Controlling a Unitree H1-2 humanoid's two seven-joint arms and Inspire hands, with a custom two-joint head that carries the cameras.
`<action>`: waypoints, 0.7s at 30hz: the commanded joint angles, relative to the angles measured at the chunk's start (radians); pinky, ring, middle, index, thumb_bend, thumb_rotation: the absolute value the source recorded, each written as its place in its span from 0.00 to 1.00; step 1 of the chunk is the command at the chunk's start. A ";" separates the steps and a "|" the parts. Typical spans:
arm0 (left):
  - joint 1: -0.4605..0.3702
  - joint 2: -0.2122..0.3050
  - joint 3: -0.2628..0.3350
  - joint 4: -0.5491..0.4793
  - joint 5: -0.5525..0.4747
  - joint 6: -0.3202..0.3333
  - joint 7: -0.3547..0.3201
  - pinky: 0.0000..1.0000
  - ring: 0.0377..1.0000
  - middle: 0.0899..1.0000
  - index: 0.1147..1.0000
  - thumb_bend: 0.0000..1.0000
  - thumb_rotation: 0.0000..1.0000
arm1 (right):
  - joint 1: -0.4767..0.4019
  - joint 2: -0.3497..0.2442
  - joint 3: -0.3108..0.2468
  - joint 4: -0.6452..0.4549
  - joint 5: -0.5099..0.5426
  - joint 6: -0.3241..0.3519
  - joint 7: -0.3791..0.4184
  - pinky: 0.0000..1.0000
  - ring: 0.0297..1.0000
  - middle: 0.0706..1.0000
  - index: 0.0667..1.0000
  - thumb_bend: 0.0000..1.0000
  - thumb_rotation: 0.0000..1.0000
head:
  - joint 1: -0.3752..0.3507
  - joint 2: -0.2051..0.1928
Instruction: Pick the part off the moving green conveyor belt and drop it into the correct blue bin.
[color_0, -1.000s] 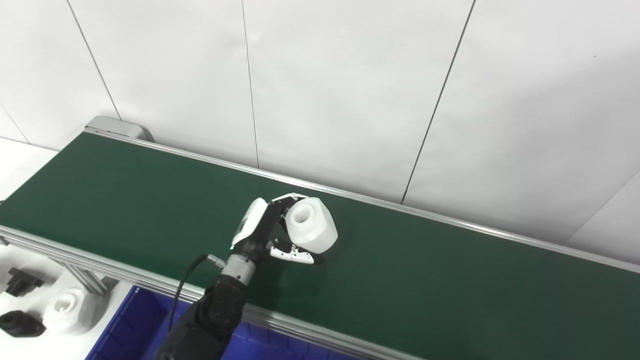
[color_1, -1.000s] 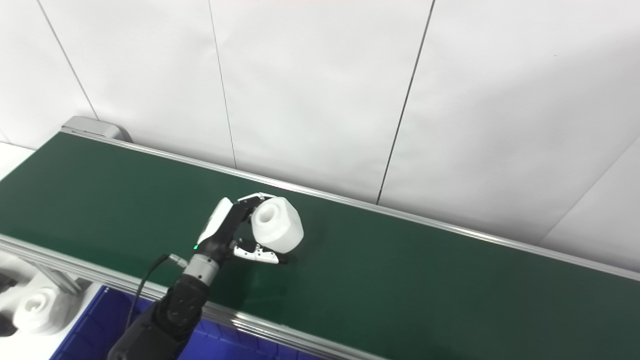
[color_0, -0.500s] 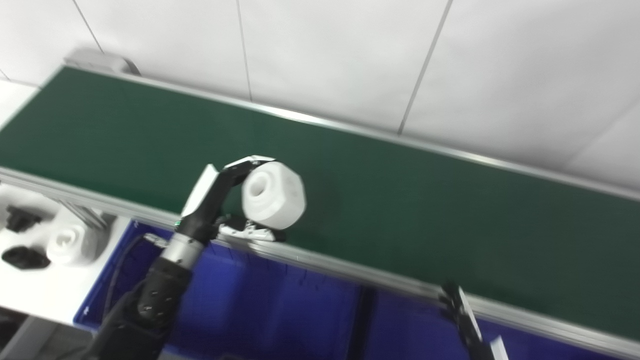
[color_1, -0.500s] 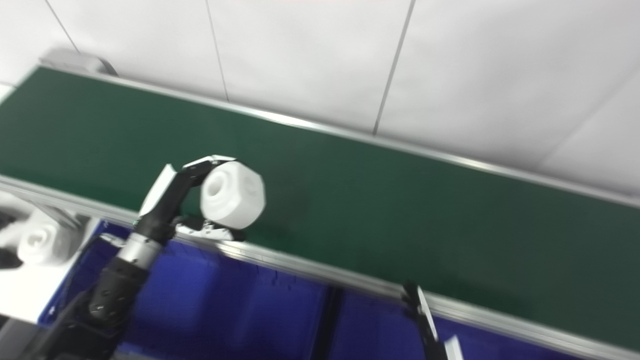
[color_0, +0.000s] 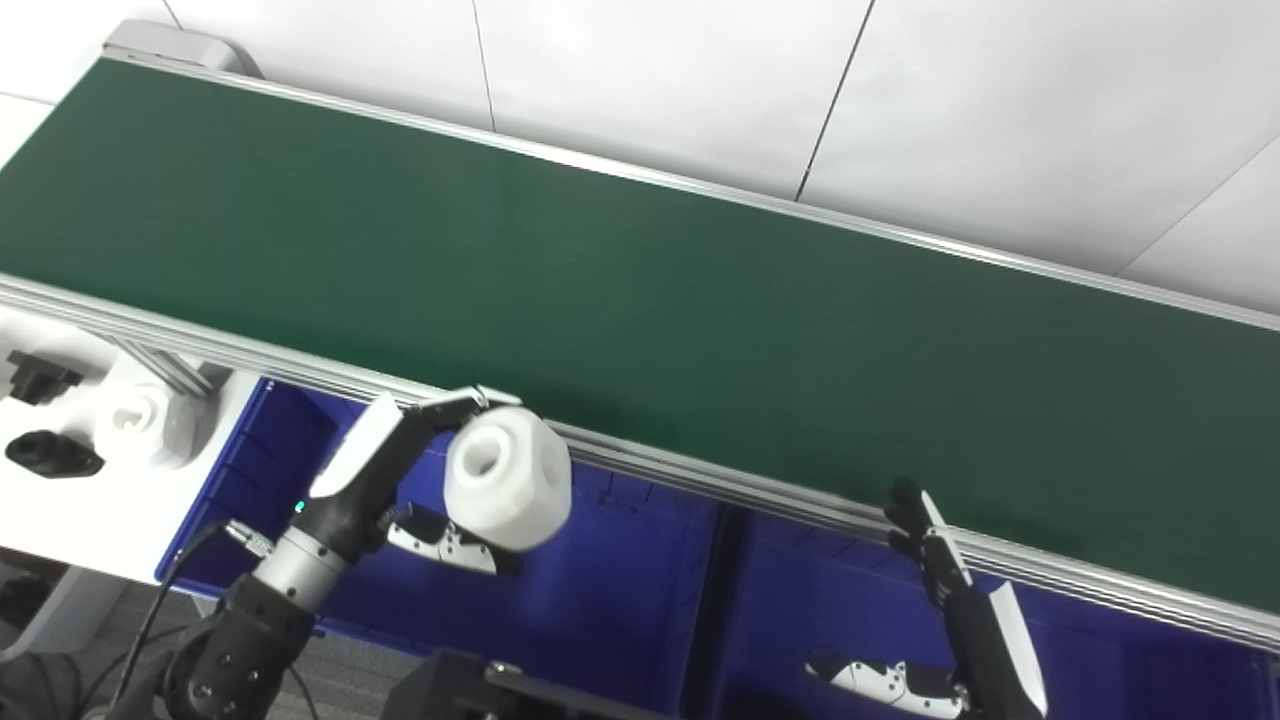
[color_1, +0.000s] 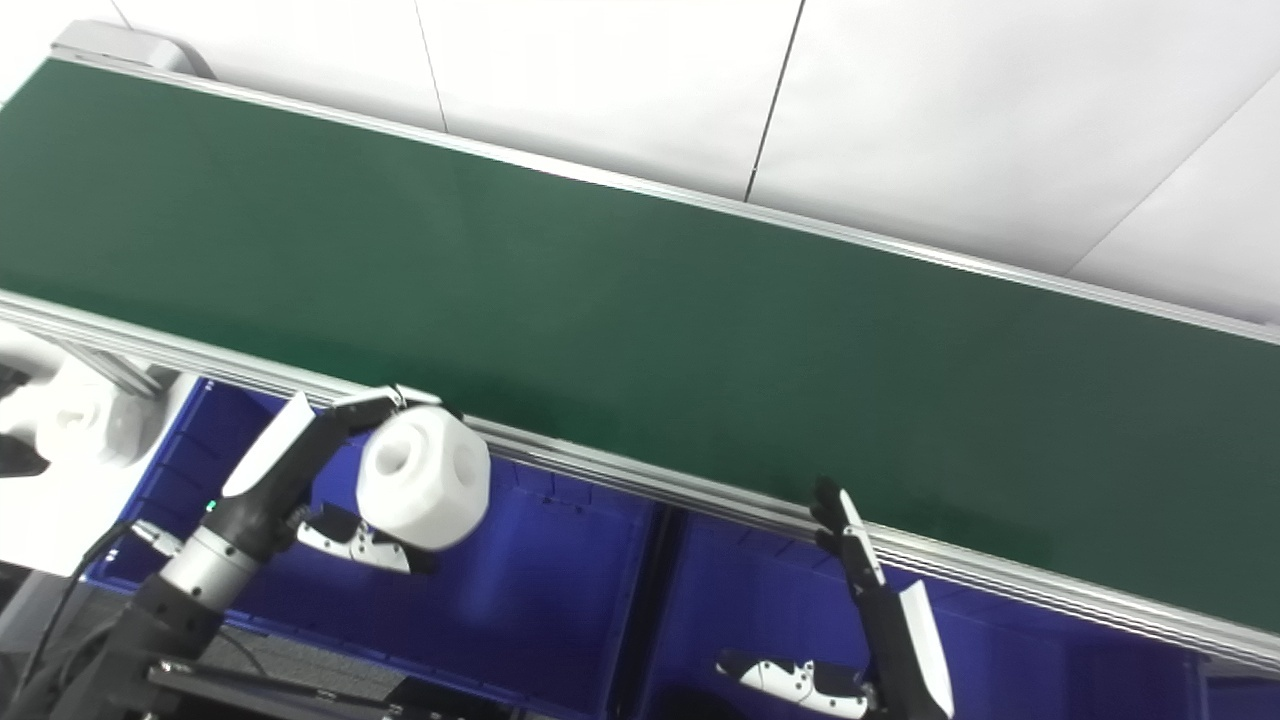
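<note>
My left hand (color_0: 400, 485) is shut on a white faceted part with a round hole (color_0: 507, 490), fingers over its top and thumb under it. It holds the part in the air over the left blue bin (color_0: 600, 590), just in front of the conveyor's near rail. The green conveyor belt (color_0: 640, 270) carries nothing. My right hand (color_0: 950, 630) is open and empty, fingers straight and thumb apart, over the right blue bin (color_0: 800, 600). Both hands also show in the right eye view: the left hand (color_1: 300, 465) with the part (color_1: 423, 490), the right hand (color_1: 880, 620).
A dark divider (color_0: 712, 600) separates the two blue bins. On the white table at far left lie a white part (color_0: 135, 425) and two black parts (color_0: 50, 455). The aluminium rail (color_0: 700, 475) runs along the belt's near edge.
The camera has tilted down. My left hand has carried the white part off the belt, back over the near rail and down above the left bin. My right hand has come further into view.
</note>
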 joint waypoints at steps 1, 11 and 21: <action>-0.005 -0.003 -0.007 -0.011 0.067 -0.041 0.023 0.53 0.48 0.47 0.38 0.50 0.00 | -0.007 -0.015 -0.011 -0.031 0.022 0.000 0.010 0.87 0.92 0.95 0.97 0.86 0.22 | 0.002 0.000; -0.101 -0.042 -0.095 0.048 0.248 0.152 -0.091 0.55 0.46 0.47 0.40 0.50 0.00 | -0.030 -0.028 -0.034 0.006 0.026 -0.023 0.022 0.83 0.89 0.93 0.97 0.87 0.23 | 0.030 -0.020; -0.190 0.007 -0.268 -0.078 0.708 0.519 -0.472 0.99 0.93 0.91 0.88 0.79 0.97 | -0.049 -0.025 -0.034 0.030 0.018 -0.039 0.022 0.87 0.90 0.93 0.97 0.86 0.24 | 0.036 -0.030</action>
